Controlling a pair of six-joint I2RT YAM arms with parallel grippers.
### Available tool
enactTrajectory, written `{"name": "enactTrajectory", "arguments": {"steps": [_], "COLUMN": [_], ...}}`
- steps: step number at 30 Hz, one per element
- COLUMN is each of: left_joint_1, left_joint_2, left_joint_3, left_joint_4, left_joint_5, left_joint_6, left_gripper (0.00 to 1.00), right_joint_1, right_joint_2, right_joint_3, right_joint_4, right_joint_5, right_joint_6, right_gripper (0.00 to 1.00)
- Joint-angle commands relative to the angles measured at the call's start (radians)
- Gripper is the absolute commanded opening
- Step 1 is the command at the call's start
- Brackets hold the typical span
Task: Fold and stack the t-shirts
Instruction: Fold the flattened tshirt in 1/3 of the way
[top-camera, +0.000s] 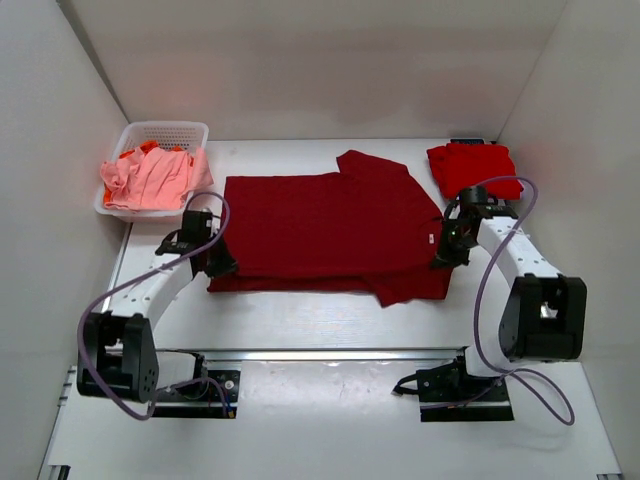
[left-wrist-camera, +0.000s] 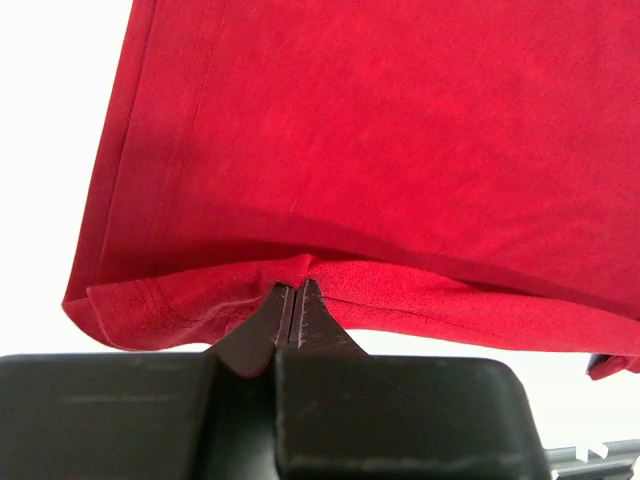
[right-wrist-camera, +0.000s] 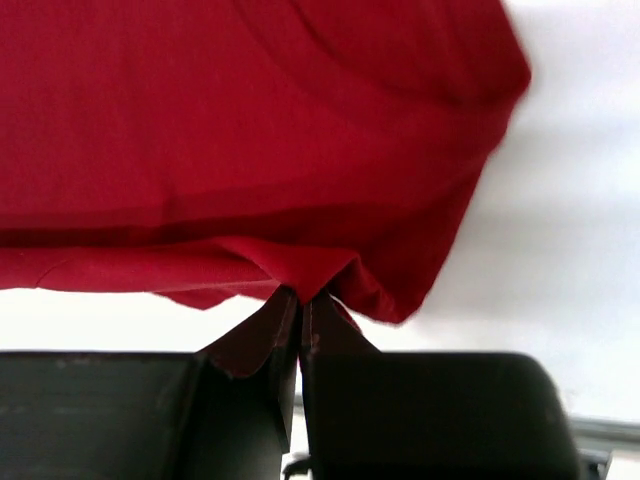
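Note:
A large dark maroon t-shirt (top-camera: 330, 235) lies spread across the middle of the table, its near part doubled over. My left gripper (top-camera: 214, 262) is shut on the shirt's left near edge; the left wrist view shows the jaws (left-wrist-camera: 293, 290) pinching the folded hem (left-wrist-camera: 180, 300). My right gripper (top-camera: 442, 252) is shut on the shirt's right near edge, where the cloth (right-wrist-camera: 300, 150) bunches at the tips (right-wrist-camera: 300, 297). A folded bright red t-shirt (top-camera: 472, 168) lies at the back right. Salmon-pink (top-camera: 150, 180) and orange (top-camera: 148, 148) shirts sit in the basket.
A white lattice basket (top-camera: 170, 130) stands at the back left against the wall. White walls close in the table on the left, back and right. A metal rail (top-camera: 330, 354) runs across the near edge between the arm bases.

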Motion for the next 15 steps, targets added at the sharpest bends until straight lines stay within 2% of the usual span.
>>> {"name": "enactTrajectory", "arguments": {"steps": [1, 6, 15], "left_joint_1": [0.019, 0.015, 0.018], "left_joint_2": [0.053, 0.162, 0.29], "left_joint_3": [0.083, 0.178, 0.219], "left_joint_4": [0.048, 0.055, 0.09], "left_joint_5": [-0.045, -0.042, -0.032], "left_joint_6": [0.028, 0.046, 0.06], "left_gripper": [0.0, 0.02, 0.03], "right_joint_1": [-0.018, -0.018, -0.006], "right_joint_2": [0.073, 0.171, 0.297], "right_joint_3": [0.083, 0.155, 0.231], "right_joint_4": [0.056, 0.068, 0.118], "right_joint_5": [0.004, 0.016, 0.014], "right_joint_6": [-0.027, -0.042, -0.053], "right_gripper": [0.0, 0.0, 0.0]}}
